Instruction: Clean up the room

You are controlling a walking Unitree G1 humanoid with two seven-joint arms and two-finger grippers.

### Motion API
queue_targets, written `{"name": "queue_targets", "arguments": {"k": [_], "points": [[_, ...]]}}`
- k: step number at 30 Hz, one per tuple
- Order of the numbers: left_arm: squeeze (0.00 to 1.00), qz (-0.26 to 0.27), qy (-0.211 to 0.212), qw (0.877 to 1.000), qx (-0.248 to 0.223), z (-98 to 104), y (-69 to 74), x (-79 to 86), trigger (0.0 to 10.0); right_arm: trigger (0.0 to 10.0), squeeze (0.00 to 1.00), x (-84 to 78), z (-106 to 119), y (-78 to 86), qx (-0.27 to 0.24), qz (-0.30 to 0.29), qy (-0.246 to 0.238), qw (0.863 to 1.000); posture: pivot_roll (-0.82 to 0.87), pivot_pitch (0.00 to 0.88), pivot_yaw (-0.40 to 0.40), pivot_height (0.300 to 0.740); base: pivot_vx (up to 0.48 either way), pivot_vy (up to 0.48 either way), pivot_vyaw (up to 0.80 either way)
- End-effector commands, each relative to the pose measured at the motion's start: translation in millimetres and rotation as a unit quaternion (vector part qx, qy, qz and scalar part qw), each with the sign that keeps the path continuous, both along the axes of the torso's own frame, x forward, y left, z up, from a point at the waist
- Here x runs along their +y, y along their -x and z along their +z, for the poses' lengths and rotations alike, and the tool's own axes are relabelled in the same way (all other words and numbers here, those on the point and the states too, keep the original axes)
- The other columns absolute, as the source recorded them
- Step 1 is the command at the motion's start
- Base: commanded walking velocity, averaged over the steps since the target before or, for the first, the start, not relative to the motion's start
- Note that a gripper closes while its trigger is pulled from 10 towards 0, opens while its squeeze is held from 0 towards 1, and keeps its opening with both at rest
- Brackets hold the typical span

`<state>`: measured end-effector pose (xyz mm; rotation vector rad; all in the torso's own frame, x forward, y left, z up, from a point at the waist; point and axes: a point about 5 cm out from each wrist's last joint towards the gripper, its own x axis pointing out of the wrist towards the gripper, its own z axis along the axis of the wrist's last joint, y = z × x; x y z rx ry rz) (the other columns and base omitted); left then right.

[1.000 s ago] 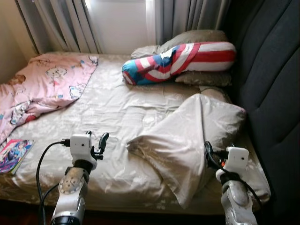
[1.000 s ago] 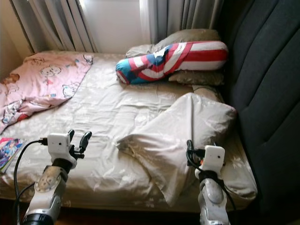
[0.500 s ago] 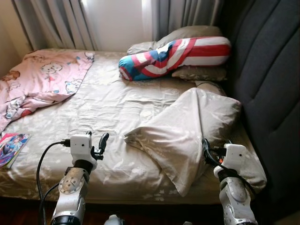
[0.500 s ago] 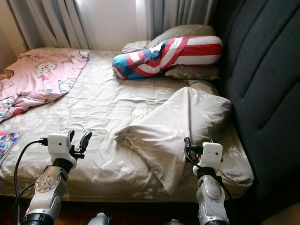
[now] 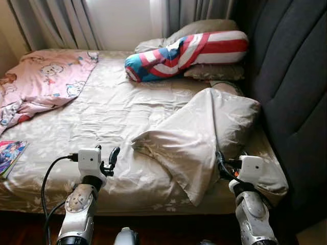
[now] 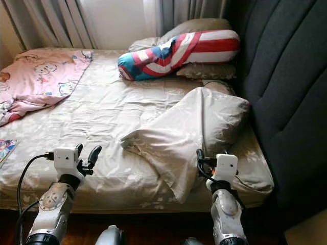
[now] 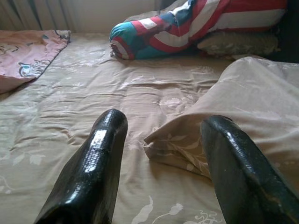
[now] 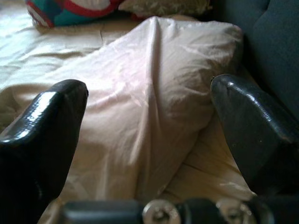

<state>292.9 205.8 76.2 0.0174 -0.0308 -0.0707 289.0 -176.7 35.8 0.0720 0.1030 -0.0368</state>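
Bed (image 5: pixel 117 112) at window, unmade | beige pillow (image 5: pixel 204 135) askew near headboard | left gripper (image 7: pixel 163 163) and right gripper (image 8: pixel 149 126) both spread, empty | I judge approach; next, close on pillow.

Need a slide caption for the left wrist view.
Open left pincer hovers over the beige bedsheet, facing a crumpled pillow.

Left arm: raised at near left, silver forearm upright, wrist camera on top.
Left claw (image 5: pixel 106 158): fingers spread apart, holding nothing.
Right arm: raised at near right, forearm upright.
Right claw (image 8: pixel 149 121): fingers wide apart, empty.
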Motion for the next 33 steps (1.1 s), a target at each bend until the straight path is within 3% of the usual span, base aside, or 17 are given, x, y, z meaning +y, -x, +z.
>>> {"name": "queue_targets", "arguments": {"k": [1,17,22,33], "points": [[0.00,-0.004,0.005,1.000,-0.006,4.1,-2.0,-1.7,10.0,10.0,0.00,0.2,3.2,-2.1,-0.010,0.003,0.005,1.000,-0.05,0.031,-0.008,0.642,0.000,0.000,0.00],[0.00,-0.003,0.006,1.000,-0.005,4.3,-2.6,-1.7,10.0,10.0,0.00,1.3,4.8,-3.4,-0.018,-0.003,-0.005,1.000,-0.05,0.030,-0.008,0.642,0.000,0.000,0.00],[0.00,-0.002,0.007,1.000,-0.004,3.6,-2.1,-1.5,10.0,10.0,0.00,2.4,0.0,-3.9,0.006,0.001,0.004,1.000,-0.05,0.030,-0.010,0.628,0.000,0.000,0.00],[0.00,-0.001,0.007,1.000,-0.003,3.8,-2.5,-1.4,10.0,10.0,0.00,5.0,1.6,-2.0,-0.009,0.005,-0.003,1.000,-0.05,0.028,-0.011,0.623,0.000,0.000,0.00]]}}
